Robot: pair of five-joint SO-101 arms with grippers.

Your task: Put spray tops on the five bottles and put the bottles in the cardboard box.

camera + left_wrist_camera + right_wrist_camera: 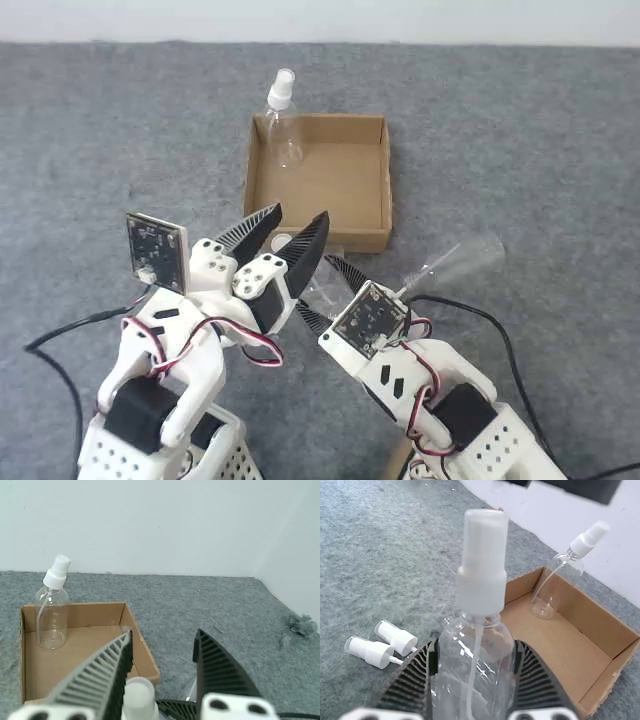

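My right gripper [475, 652] is shut on a clear bottle [472, 655] held upright, with a white spray top [481, 565] on its neck. In the high view the right gripper [315, 283] holds that bottle [320, 285] just in front of the cardboard box [385, 175]. My left gripper [300, 213] is open, one finger on each side of the spray top [282, 243] without closing on it. In the left wrist view the top [137, 695] shows between the fingers of the left gripper [164, 634]. A second capped bottle [284, 125] stands in the box's far left corner.
Two loose spray tops [395, 637] [367, 651] lie on the grey carpet beside the held bottle. Another clear bottle [468, 260] lies on its side right of the box's front corner. Cables [60, 335] trail by the arm bases.
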